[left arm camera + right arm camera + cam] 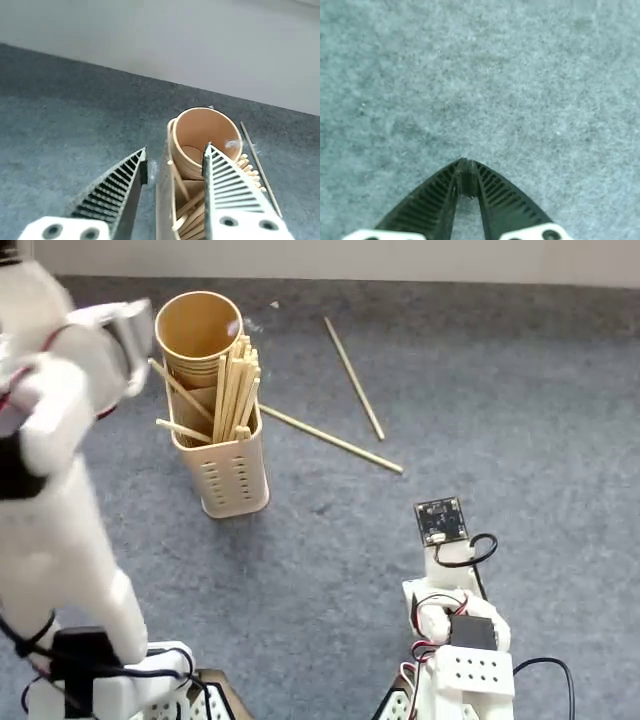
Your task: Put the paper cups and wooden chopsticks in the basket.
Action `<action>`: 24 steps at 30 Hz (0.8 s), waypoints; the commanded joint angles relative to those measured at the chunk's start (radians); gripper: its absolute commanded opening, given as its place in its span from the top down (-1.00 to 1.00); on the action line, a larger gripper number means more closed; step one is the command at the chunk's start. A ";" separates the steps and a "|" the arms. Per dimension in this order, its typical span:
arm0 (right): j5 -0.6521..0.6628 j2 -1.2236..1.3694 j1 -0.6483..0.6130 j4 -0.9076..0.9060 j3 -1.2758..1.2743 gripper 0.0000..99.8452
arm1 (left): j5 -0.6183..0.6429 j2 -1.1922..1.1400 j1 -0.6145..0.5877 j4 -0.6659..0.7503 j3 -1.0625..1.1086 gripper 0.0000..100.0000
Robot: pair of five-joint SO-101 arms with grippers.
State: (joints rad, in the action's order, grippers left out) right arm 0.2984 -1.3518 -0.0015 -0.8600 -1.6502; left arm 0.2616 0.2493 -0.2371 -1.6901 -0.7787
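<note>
A cream basket [236,472] stands upright on the grey carpet. It holds stacked paper cups [197,328] and a bundle of wooden chopsticks [238,390]. Two more chopsticks lie on the carpet to its right, one far [353,377] and one nearer [330,440]. My left gripper [175,149] is open above the basket's left side, its fingers clear of the basket and the cups, holding nothing. My right gripper [465,163] is shut and empty, pointing down at bare carpet.
The left arm [60,460] rises tall along the left edge. The right arm [455,630] sits folded at the front right. A pale wall runs along the carpet's far edge.
</note>
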 commanded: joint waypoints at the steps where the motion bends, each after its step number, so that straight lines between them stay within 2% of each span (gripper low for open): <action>1: 0.061 -0.001 -0.008 -0.013 0.077 0.99 | -0.172 0.074 -0.171 -0.089 -0.030 0.59; 2: 0.061 0.004 -0.018 -0.047 0.122 0.99 | -0.258 0.094 -0.240 -0.089 0.001 0.59; 3: 0.052 0.018 -0.033 -0.077 0.177 0.99 | -0.282 0.116 -0.295 -0.089 0.048 0.59; 6: 0.051 0.117 -0.099 -0.145 0.386 0.98 | -0.282 0.165 -0.381 -0.083 0.255 0.59; 9: 0.055 0.332 -0.179 -0.185 0.628 0.98 | -0.285 0.182 -0.389 -0.029 0.486 0.59; 12: 0.060 0.619 -0.248 -0.214 0.869 0.98 | -0.279 0.183 -0.390 0.095 0.702 0.59; 16: 0.155 0.961 -0.340 -0.242 1.148 0.97 | -0.276 0.183 -0.429 0.262 0.901 0.58; 24: 0.379 1.395 -0.378 -0.268 1.520 0.52 | -0.278 0.182 -0.561 0.443 1.113 0.58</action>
State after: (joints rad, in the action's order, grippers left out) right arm 0.6160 -0.0537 -0.3713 -1.1178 -0.2723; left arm -0.0130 0.4104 -0.7679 -1.3065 0.2938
